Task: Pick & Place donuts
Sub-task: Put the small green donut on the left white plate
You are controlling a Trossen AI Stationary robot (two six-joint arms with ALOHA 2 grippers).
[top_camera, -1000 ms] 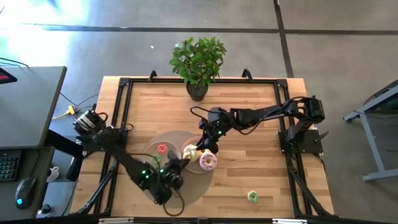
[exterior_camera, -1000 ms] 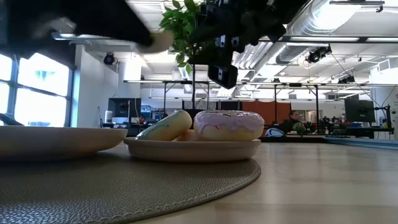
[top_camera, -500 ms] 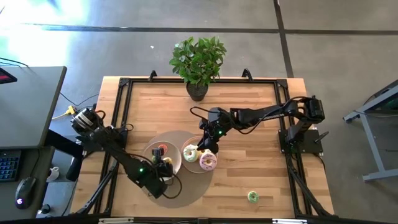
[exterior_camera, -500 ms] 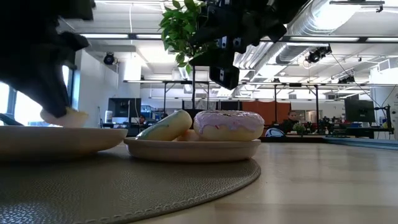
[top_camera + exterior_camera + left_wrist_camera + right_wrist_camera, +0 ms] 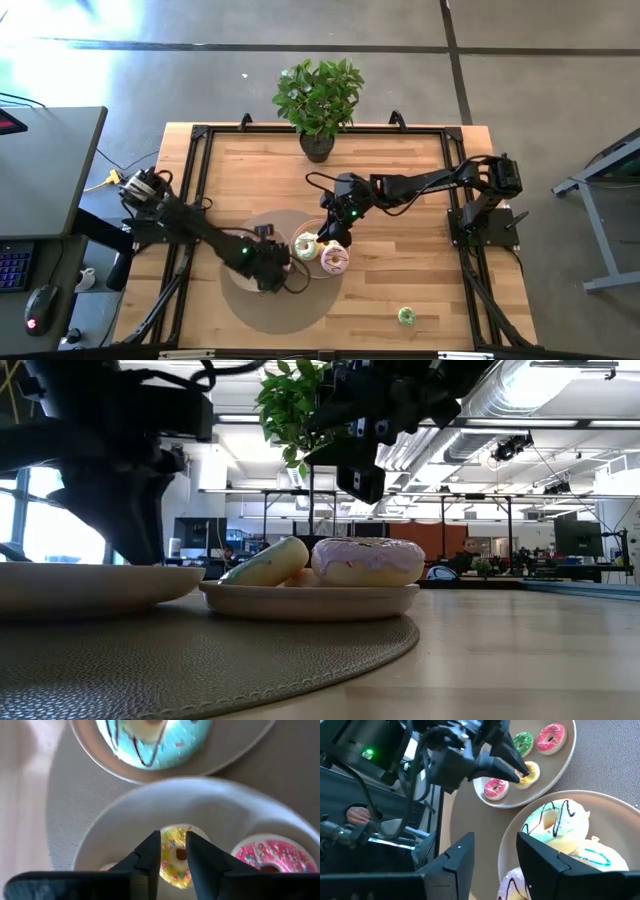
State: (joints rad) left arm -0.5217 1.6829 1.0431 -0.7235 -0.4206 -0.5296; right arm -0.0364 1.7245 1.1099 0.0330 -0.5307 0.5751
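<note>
My left gripper [image 5: 173, 838] is down in the left beige plate [image 5: 100, 840], opening around a yellow mini donut [image 5: 173, 860]. A pink mini donut [image 5: 267, 856] lies beside it. The right wrist view shows green [image 5: 522, 742], pink [image 5: 553, 735] and red-pink [image 5: 495, 788] mini donuts flat on that plate. My right gripper [image 5: 495, 839] hovers open above the right plate [image 5: 310, 600]. That plate holds the white-green donut [image 5: 555, 825] and the pink-iced donut [image 5: 368, 560]. The white-green donut leans tilted against the pink-iced one. My left gripper releases the yellow mini donut's ring [image 5: 170, 851] from between its two fingers, coming from above and pointing down. The right finger [image 5: 200, 855] covers part of the ring beside the hole. The donut lies flat on the left plate [image 5: 540, 790].
Both plates sit on a round grey mat [image 5: 245, 300]. A green mini donut [image 5: 406, 316] lies alone on the wood near the table's near right edge. A potted plant [image 5: 318, 95] stands at the far edge. Bare wood lies to the right.
My left gripper carried the yellow mini donut from over the mat's middle toward the left. It came down into the left plate, and the donut now lies on the plate. The right arm kept still.
</note>
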